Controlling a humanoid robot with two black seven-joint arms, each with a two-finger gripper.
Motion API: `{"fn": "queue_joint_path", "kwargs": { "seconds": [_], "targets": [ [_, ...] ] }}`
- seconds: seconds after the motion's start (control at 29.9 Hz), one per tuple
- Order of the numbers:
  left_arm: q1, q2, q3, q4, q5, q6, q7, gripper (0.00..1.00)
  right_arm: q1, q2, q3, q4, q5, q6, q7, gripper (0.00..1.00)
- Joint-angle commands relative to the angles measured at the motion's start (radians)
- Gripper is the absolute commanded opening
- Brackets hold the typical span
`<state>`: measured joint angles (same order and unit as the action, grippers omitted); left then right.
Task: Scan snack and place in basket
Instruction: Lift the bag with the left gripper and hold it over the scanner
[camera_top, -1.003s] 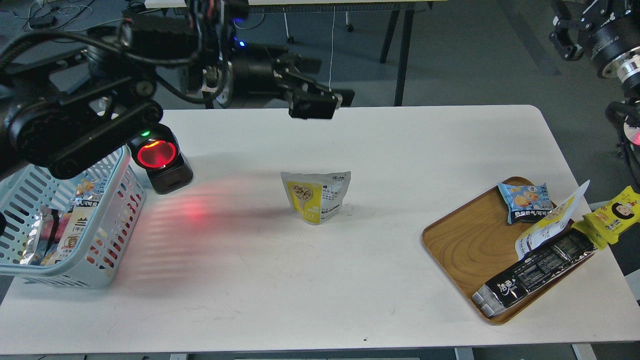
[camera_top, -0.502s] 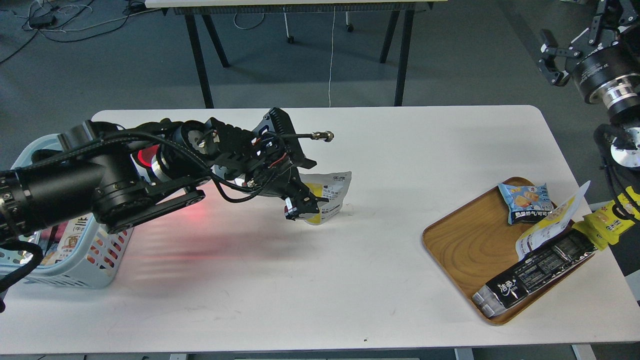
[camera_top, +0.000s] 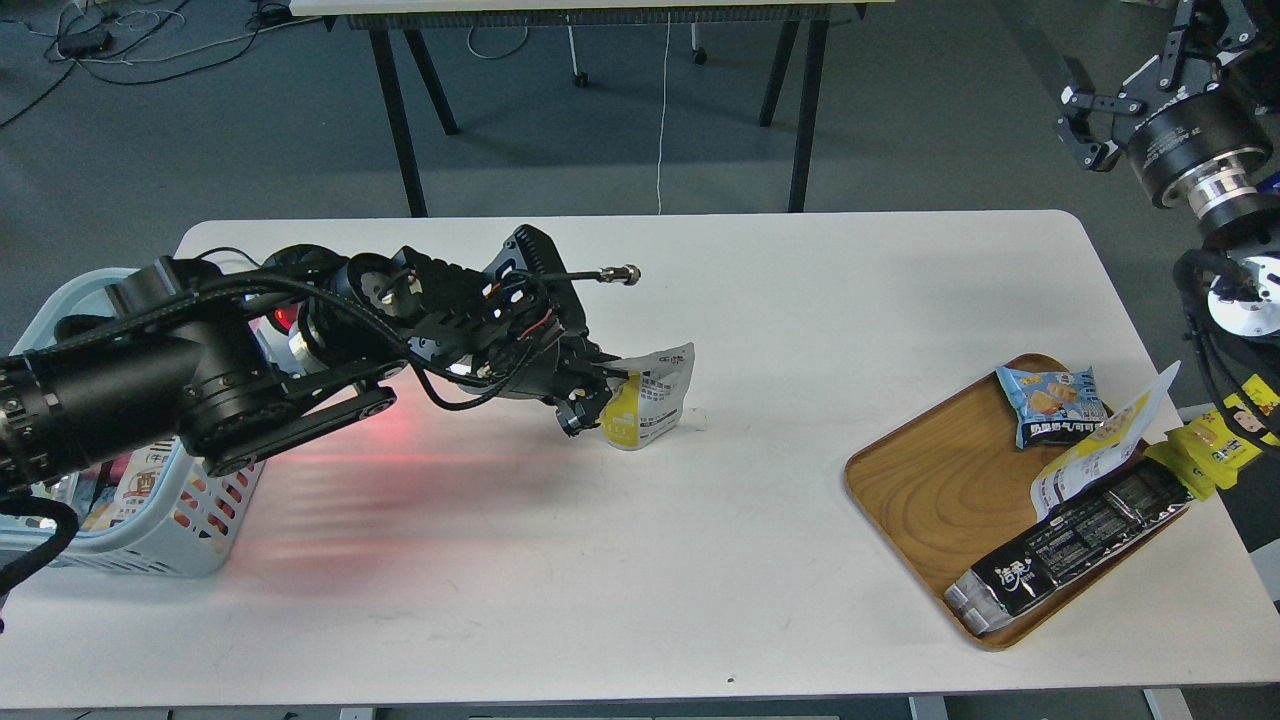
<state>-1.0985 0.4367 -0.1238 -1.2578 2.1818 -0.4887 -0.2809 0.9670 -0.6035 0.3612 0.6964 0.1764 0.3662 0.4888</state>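
Our left tool is clamped on the left edge of the small white-grey stand-up pouch with the yellow panel, which stands on the white rectangular counter and leans a little, near the counter's middle. Well to the pouch's left, at the counter's left edge, sits the light blue slotted plastic basket with packets inside, and well to the pouch's right lies the rectangular wooden tray. Our right tool hangs far up and right of the pouch, off the counter, its fingers apart.
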Motion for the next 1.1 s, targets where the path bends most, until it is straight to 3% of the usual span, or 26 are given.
{"fn": "queue_joint_path", "kwargs": {
  "seconds": [0.0,0.23,0.43,0.7,1.07],
  "targets": [
    [-0.001,0.007,-0.01,-0.003,0.0,0.0,0.0,0.0,-0.001,-0.005,0.004,0.0,0.0,0.002,0.0,0.97],
    [0.003,0.134,-0.111,-0.089,0.0,0.0,-0.015,0.0,-0.002,-0.007,0.03,-0.003,0.0,0.004,0.0,0.97],
    [0.026,0.399,-0.132,-0.253,0.0,0.0,-0.106,0.0,-0.001,-0.007,0.044,-0.003,-0.002,0.005,0.0,0.97],
    [0.049,0.577,-0.134,-0.255,0.0,0.0,-0.19,0.0,-0.002,-0.007,0.068,-0.002,-0.002,0.005,0.0,0.97],
    [0.104,0.663,-0.123,-0.242,0.0,0.024,-0.201,0.0,-0.001,-0.028,0.073,0.0,-0.002,0.007,0.0,0.97]
  ]
}}
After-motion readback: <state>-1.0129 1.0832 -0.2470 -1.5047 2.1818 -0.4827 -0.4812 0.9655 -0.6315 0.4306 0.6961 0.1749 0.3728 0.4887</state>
